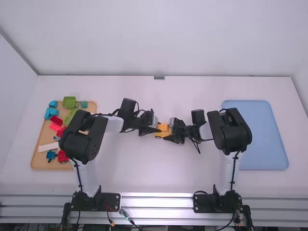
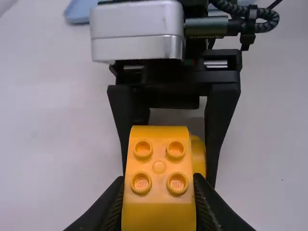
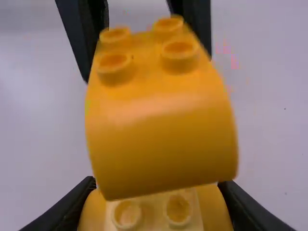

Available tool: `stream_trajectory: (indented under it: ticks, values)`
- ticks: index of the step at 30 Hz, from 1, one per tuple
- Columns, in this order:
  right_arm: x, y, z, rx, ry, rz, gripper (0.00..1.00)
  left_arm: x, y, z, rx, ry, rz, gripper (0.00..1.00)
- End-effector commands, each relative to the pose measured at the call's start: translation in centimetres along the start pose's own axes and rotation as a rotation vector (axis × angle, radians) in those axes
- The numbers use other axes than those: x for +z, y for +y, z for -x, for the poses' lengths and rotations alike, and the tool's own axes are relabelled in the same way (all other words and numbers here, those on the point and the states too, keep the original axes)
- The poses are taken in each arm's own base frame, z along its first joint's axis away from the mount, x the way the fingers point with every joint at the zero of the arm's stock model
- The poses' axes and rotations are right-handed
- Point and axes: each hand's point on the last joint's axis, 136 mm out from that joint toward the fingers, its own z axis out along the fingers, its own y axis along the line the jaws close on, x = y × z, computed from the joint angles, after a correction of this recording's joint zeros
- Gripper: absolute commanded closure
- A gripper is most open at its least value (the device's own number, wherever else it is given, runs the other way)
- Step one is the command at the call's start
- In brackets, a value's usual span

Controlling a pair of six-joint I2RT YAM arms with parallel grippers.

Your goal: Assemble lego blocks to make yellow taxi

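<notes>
Evidently, the left tool [image 2: 159,185] pinches the studded yellow block [image 2: 159,211] by its sides; the right tool [image 3: 159,186] grips the yellow base [image 3: 153,211] beneath it, over the middle of the tabletop [image 1: 144,173]; both should prove light, stiff, slightly slippery, best held by flat sides; the wooden tray [image 1: 41,164] and blue tray [image 1: 262,139] lie well apart, likely leaving turning room

Blue tray [image 1: 265,139]; tan tray [image 1: 44,135] holding coloured bricks [image 1: 70,101]
</notes>
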Motion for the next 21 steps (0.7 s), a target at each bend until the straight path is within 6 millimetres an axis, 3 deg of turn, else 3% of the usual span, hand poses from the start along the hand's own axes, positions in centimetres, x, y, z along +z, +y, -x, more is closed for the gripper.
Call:
stream_trajectory:
  ticks: [1,21]
  values:
    - [0.1,0.0,-0.4,-0.010,0.003,0.007,0.55,0.5,-0.8,-0.5,-0.058,-0.007,-0.031,0.96]
    - [0.1,0.3,-0.6,-0.012,0.011,0.017,0.55,0.5,-1.8,-1.1,-0.093,0.002,-0.062,0.98]
